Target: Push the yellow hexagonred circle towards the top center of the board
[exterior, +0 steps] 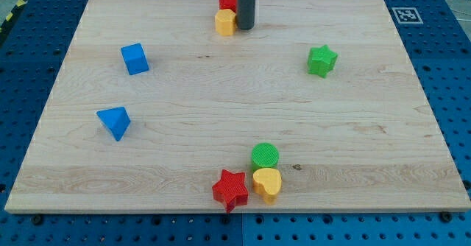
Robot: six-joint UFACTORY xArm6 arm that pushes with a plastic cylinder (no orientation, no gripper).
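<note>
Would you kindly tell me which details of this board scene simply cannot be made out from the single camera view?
- Red circle: partly hidden behind the yellow hexagon and the rod, so its full outline is unclear.
- My tip: whether it touches the yellow hexagon beside it on the view's left cannot be told.
- The rod's upper part: cut off by the view's top edge.
- Board marker at the view's top right: too small to read.

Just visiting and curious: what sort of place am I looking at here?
Probably a robotics lab test bench: a wooden board with small coloured blocks sits on a blue perforated table, with a printed marker tag at the board's corner.
</note>
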